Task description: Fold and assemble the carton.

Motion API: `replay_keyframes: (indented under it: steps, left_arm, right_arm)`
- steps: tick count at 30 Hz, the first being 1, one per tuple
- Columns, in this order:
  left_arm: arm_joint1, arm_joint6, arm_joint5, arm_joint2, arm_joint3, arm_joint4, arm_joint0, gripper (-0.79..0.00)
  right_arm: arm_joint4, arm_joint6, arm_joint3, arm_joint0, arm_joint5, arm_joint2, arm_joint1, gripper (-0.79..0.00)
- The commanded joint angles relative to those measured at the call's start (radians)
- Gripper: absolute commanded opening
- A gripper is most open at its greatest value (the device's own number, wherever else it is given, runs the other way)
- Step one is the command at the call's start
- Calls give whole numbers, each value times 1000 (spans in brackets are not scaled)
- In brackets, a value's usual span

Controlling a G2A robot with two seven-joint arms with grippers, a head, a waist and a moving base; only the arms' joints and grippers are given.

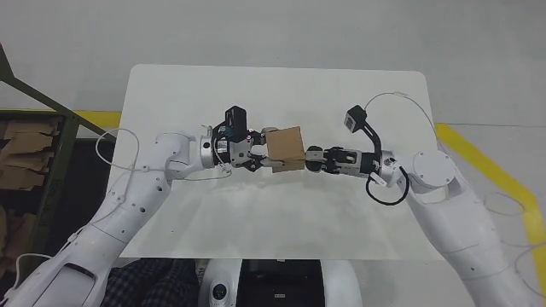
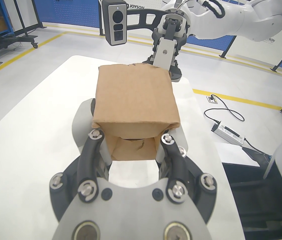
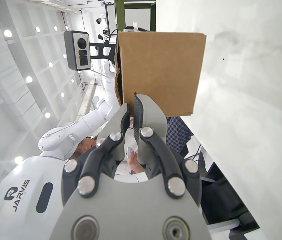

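Observation:
A small brown carton is held above the middle of the white table, between my two grippers. My left gripper is shut on it, one finger on each side wall; the left wrist view looks into the carton through its open near end, with the left gripper around it. My right gripper meets the opposite end, its fingers nearly together on an edge at the corner of the carton. The right gripper pinches there, and the right gripper shows beyond the box.
A dark rack with flat cardboard pieces stands left of the table. A yellow floor line runs at the right. A power brick with a cable lies on the floor beside the table.

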Motion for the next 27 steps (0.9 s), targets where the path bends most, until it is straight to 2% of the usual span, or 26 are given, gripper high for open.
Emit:
replay_keyframes:
  steps: [1,6,10,20,23,24,25,26,27]
  left_arm:
    - [0,0,0,0,2,-1,1,-468]
    - [0,-4,0,-3,21,-1,1,-468]
    - [-4,-12,11,1,70,4,-2,-468]
    - [-26,-17,95,60,164,144,-27,-465]
    - [-31,1,103,74,186,179,-36,-440]
    - [-33,9,104,78,195,187,-37,-397]
    - [-34,12,106,81,204,197,-39,-182]
    - [-35,13,109,85,212,208,-41,-68]
    - [-36,18,107,88,221,211,-42,0]
  right_arm:
    - [0,-1,2,0,-1,1,0,-748]
    - [8,-10,9,-12,-8,29,5,-751]
    - [3,-24,16,-27,-9,55,10,-757]
    - [-6,-13,5,-56,-54,70,15,-742]
    - [-5,-12,10,-58,-60,67,14,-745]
    - [-5,-12,11,-59,-62,67,14,-745]
    - [-3,-11,13,-60,-64,67,14,-748]
    - [-3,-11,15,-60,-64,66,14,-748]
    - [-3,-10,16,-61,-66,66,14,-751]
